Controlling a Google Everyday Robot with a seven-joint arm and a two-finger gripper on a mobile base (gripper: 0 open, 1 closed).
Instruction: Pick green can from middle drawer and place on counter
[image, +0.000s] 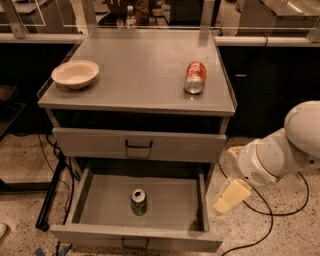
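The pale yellow claw (231, 196) hangs at lower right, outside the open middle drawer (172, 202), spread wide. Upper left, a cream bowl (75, 73) sits on the grey metal table (140, 60). Low centre, the green can (138, 201) stands upright in that drawer, its silver top exposed, which probably invites a top-down grasp. Upper right, an orange-red can (194, 77) lies sideways.

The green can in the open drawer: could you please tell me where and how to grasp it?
Probably its round side wall, from above: the green can stands upright mid-floor, and the walls of the middle drawer hinder a level approach. The gripper hangs outside, right of the drawer.
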